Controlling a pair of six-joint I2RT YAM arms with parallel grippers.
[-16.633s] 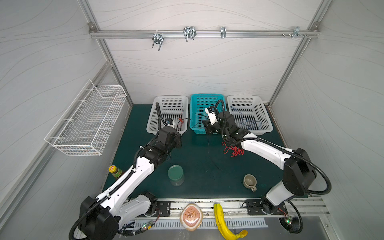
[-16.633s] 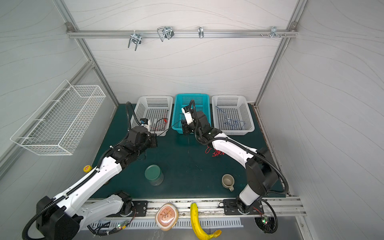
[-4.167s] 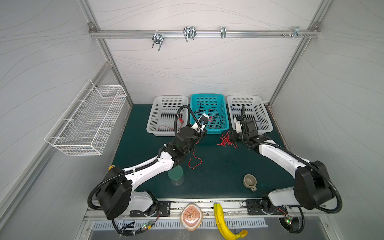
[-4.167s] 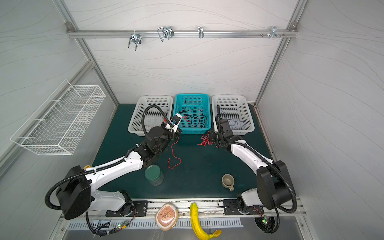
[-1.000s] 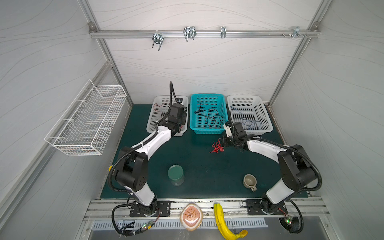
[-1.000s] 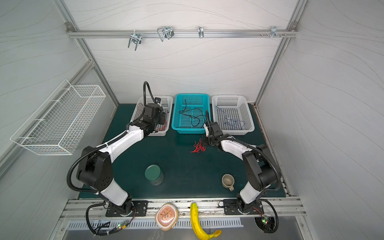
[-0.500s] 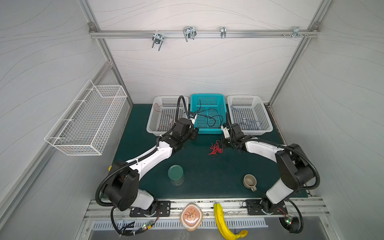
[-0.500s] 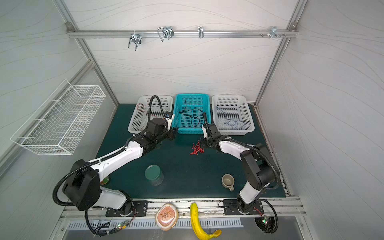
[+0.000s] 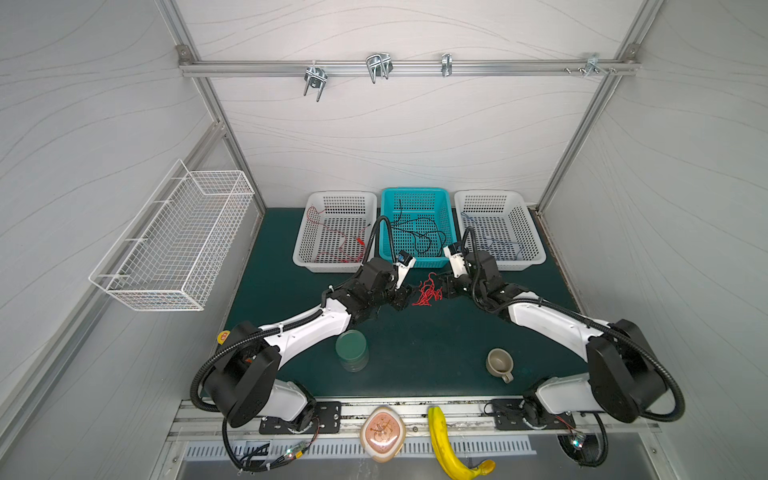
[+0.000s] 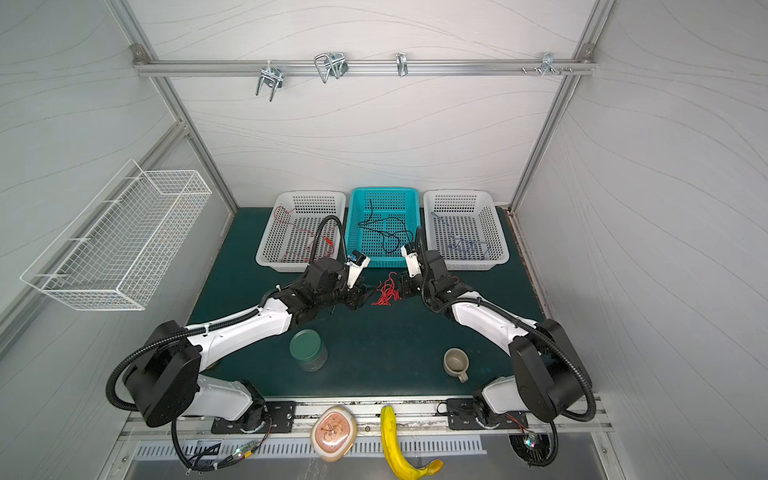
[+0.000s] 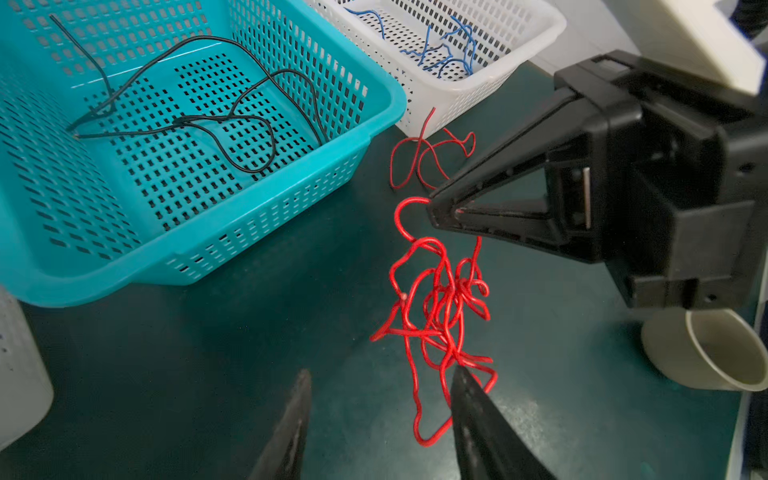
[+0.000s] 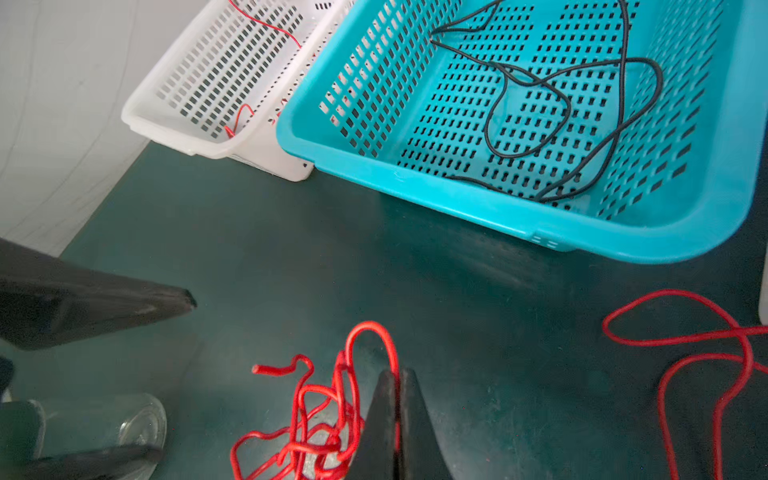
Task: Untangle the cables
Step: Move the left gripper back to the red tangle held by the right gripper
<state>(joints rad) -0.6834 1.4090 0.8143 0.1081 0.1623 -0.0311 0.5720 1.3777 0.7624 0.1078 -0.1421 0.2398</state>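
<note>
Red tangle (image 9: 428, 291): knotted clump of thin red wire on the green mat (image 9: 291, 299), just in front of the teal basket (image 9: 415, 191), between the two grippers; seen in both top views (image 10: 386, 291).
Loose end: a few slack red loops (image 11: 419, 153) trail off toward the right white basket (image 9: 536, 257).
Right gripper (image 12: 397, 374): jaws pinched together on one upper loop of the tangle (image 12: 324, 424) (wire runs up between the tips).
Contact with mat: cannot tell whether the clump rests or hangs slightly clear.
Left gripper (image 11: 380, 370): jaws about half spread, holding nothing; one fingertip (image 11: 457, 370) overlaps the clump's lower strands, the other stands apart over bare mat.
Black cable (image 9: 419, 237): loose in the teal basket.
Red cable (image 9: 336, 245): in the left white basket (image 9: 299, 257).
Blue cable (image 9: 498, 247): in the right white basket.
Nearer edge: green jar (image 9: 352, 353) and mug (image 9: 498, 363), well apart from the tangle.
</note>
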